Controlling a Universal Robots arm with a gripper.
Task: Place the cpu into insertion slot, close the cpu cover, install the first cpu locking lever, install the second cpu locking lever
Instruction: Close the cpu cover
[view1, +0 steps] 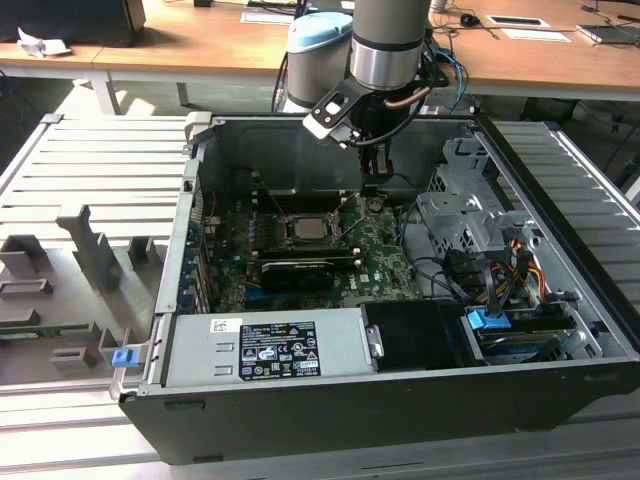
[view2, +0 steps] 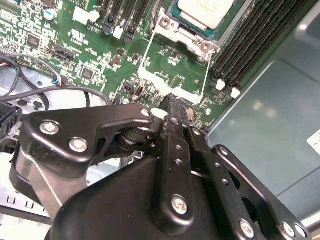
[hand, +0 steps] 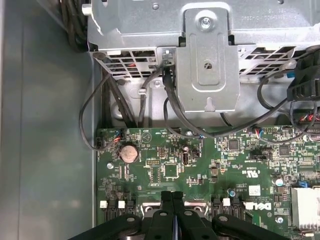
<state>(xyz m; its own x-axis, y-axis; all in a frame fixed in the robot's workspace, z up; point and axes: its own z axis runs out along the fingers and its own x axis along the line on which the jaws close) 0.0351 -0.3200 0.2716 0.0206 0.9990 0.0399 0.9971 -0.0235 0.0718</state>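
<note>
Jaws together, nothing visible between them: gripper (hand: 173, 199) fingers meet edge to edge in the first wrist view, and the second wrist view shows the same closed tip (view2: 176, 103). In the exterior view the gripper (view1: 374, 182) hangs inside the open computer case (view1: 400, 420), just above the green circuit board (view1: 385, 262), near the insertion slot (view1: 283, 229) on the exterior view's right of it and not touching it.

The cpu (view1: 305, 227) sits in the slot, silvery top up; the second wrist view shows it too (view2: 206, 10). The cpu cover (view2: 167, 27) stands open, swung up off the chip; can't tell if it's fully seated. The open cover's two thin sides run from the socket toward the fingertips, joined by a cross strip. Black memory slots (view2: 250, 40) sit alongside the socket. The first wrist view shows a coin cell (hand: 129, 152) on the board and a metal drive cage (hand: 150, 30) beyond it.
</note>
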